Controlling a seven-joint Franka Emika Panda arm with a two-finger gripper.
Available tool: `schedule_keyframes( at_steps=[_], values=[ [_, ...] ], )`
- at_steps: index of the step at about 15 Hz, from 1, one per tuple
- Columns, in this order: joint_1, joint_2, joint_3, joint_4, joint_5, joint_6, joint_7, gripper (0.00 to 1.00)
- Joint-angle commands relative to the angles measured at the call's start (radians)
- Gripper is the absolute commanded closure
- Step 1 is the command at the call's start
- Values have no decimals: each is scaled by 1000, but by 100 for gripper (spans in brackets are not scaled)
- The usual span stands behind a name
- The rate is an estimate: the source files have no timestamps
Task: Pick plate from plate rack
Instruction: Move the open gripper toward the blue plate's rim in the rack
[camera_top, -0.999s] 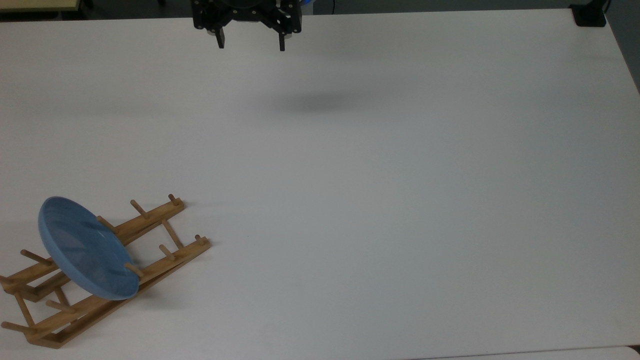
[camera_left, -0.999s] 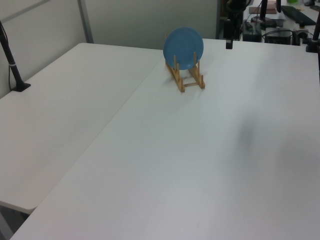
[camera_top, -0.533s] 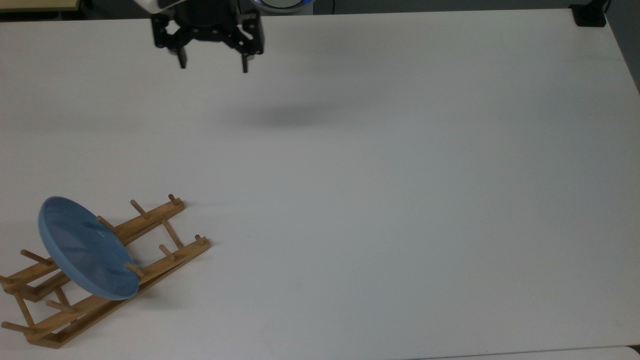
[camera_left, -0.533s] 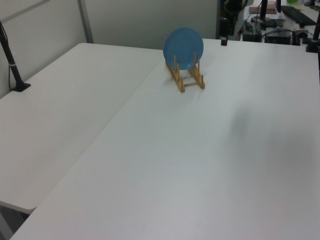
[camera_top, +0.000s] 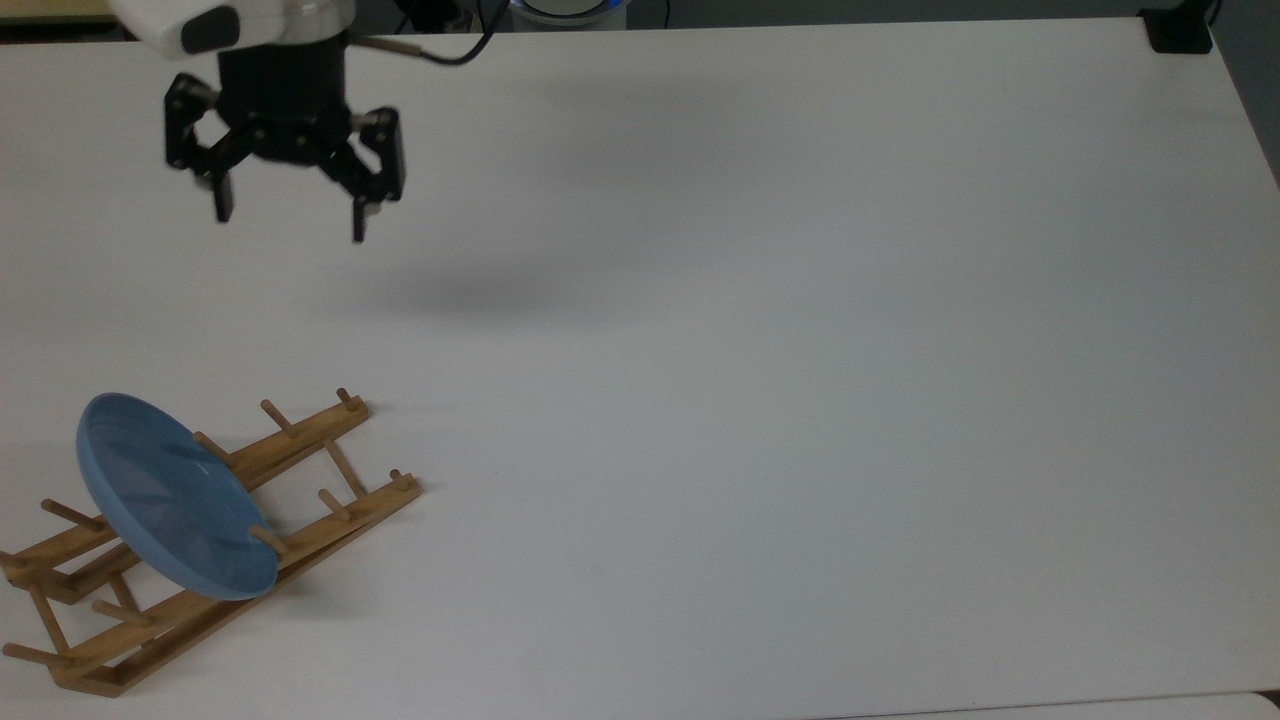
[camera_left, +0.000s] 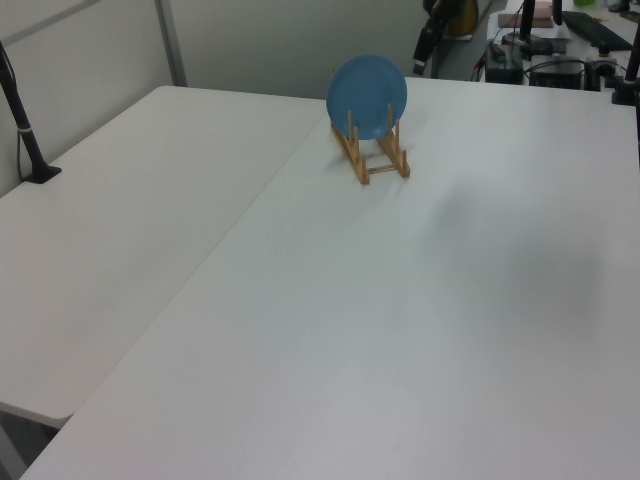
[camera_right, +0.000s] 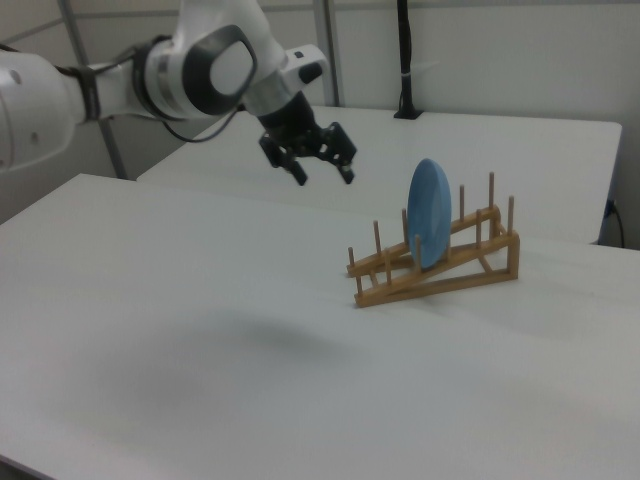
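A round blue plate (camera_top: 170, 495) stands on edge between the pegs of a light-brown wooden plate rack (camera_top: 300, 440) at the top view's lower left. The plate (camera_right: 430, 213) and plate rack (camera_right: 440, 275) also sit right of centre in the right view, and the plate (camera_left: 366, 95) and plate rack (camera_left: 385, 160) near the table's far end in the left view. My gripper (camera_top: 291, 226) hangs open above the table at the top view's upper left, well apart from the rack, nothing between its fingers. In the right view the gripper (camera_right: 324, 176) is left of the plate and higher.
The white table (camera_top: 800, 350) spreads wide to the top view's right. A black clamp base (camera_top: 1180, 30) sits at its far right corner. A black pole (camera_left: 22, 120) stands at the left view's left edge, on a second table. Desks with equipment (camera_left: 560, 40) lie behind.
My gripper has travelled toward the top view's left and lower, closer to the plate rack, with its shadow following. Its fingers stay open. Plate and rack have not moved.
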Motion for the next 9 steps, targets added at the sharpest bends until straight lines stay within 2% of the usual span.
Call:
schedule_keyframes(
  at_steps=[1,7,9],
  values=[
    [-46,71,10,13,-67,162,-23,0],
    [-129,161,8,34,-127,403,-80,0],
    [-142,189,8,34,-158,475,-78,10]
  ],
)
